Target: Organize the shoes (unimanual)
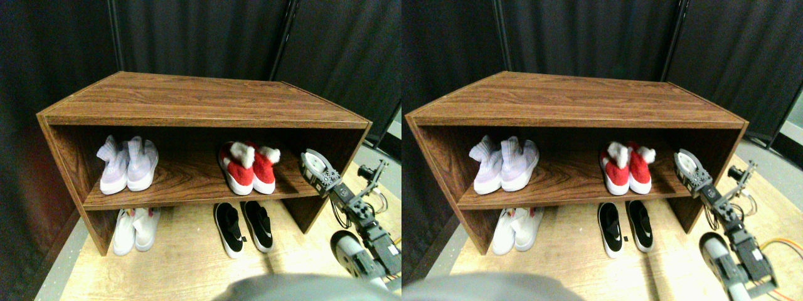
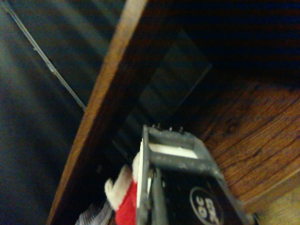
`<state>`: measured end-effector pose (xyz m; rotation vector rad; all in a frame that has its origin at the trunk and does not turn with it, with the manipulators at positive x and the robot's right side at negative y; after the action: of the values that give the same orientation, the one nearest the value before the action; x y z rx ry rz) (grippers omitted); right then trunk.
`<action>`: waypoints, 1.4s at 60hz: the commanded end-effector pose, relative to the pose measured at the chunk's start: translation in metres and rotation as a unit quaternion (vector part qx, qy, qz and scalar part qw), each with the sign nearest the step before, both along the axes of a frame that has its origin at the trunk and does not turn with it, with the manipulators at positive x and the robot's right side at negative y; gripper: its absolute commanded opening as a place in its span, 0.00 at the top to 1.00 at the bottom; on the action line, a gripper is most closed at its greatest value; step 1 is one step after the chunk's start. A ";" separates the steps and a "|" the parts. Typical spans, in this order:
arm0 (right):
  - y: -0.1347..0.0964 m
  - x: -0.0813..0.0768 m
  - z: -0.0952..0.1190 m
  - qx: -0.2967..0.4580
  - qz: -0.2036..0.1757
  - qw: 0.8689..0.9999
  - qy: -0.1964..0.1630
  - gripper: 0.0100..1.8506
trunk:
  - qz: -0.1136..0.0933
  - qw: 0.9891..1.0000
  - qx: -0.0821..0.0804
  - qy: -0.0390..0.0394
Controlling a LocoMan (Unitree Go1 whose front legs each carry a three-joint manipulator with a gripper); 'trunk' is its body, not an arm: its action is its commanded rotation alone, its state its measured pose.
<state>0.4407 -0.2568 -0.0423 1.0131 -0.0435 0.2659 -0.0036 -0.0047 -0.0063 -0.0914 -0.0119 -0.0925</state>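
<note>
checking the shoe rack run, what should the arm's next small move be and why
Probably ease the pincer back out of the shelf. It sits at the shelf's right end beside the red pair, carrying nothing visible, and all four pairs, lavender, white and black included, already stand side by side, so nothing seems left to place.

The white shoes (image 1: pixel 136 229) hide their heels under the shelf (image 1: pixel 207 185); the red shoe (image 2: pixel 125 208) is blurred and cropped

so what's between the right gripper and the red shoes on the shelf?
Nothing: in the stereo pair view only bare wooden shelf board separates the right gripper from the red shoes with white fluffy trim.
</note>
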 end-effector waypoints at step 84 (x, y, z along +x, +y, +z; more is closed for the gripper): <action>-0.056 0.032 -0.174 0.111 -0.119 0.975 0.151 0.97 | 0.012 0.997 0.005 0.071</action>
<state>0.4671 -0.3112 -0.2196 1.2291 0.1135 -0.1273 -0.0040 -0.0064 -0.0046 -0.0602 0.1166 -0.0707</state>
